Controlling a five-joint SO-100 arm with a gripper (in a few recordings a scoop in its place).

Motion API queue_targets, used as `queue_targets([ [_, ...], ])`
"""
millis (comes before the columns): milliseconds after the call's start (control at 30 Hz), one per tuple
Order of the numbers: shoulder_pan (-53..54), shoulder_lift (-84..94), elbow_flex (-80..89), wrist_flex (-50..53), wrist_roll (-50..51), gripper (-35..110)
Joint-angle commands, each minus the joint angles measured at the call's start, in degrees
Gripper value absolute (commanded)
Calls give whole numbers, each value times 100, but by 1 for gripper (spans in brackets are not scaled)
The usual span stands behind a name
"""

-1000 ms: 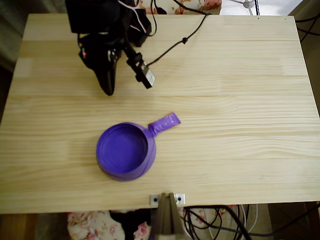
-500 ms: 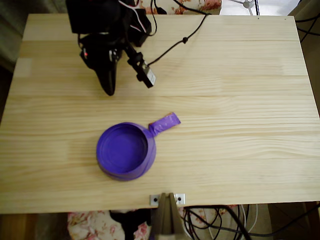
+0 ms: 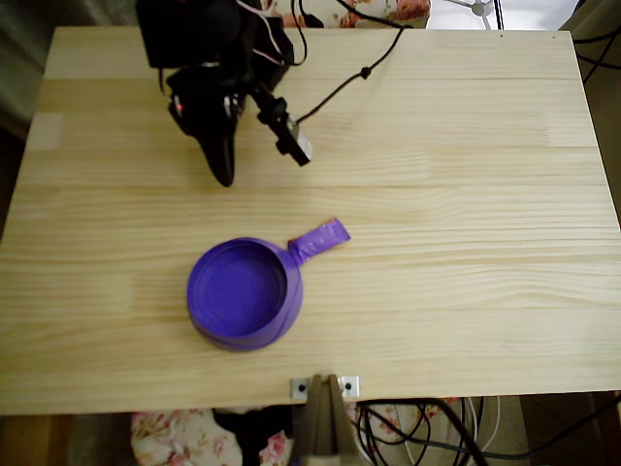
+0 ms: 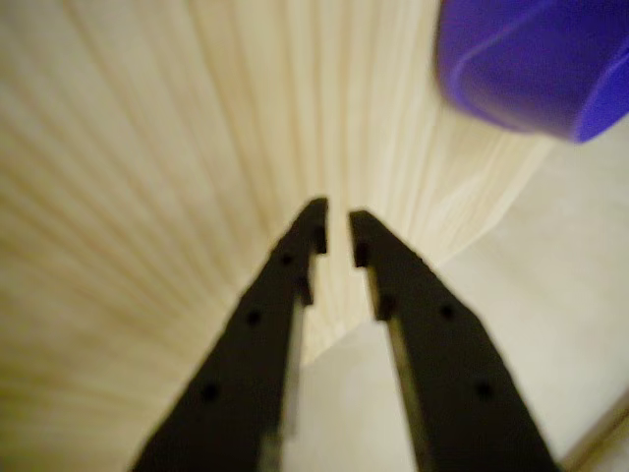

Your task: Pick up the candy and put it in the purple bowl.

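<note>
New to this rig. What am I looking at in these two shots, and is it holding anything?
One small black robot arm on a wooden table. The overhead view looks straight down; the arm sits at the top left there, its pincer pointing down the picture towards the bowl. The wrist view comes from a camera riding on the arm, so the two black fingers at the bottom are the pincer itself, nearly closed with a narrow gap and nothing between them. On the table lie a purple bowl and a purple-wrapped candy, whose end touches or overlaps the bowl's rim.
</note>
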Motion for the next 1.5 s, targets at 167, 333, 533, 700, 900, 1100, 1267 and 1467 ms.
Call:
queue_targets([
  [167, -888, -2953, -2900, -220, 527, 0],
  [333, -1354, -3779, -3894, 79, 246, 1],
  [533, -2127, -4263, -4175, 167, 141, 2],
  [700, -2566, -4711, -4236, 202, 9, 2],
  [900, -2698, -5335, -4430, 387, -369, 2],
  [1100, -2681, -5625, -4729, 606, -475, 7],
  [1267, -2769, -5801, -4781, 501, -483, 10],
  [1467, -2689, -6548, -5027, 79, -703, 15],
])
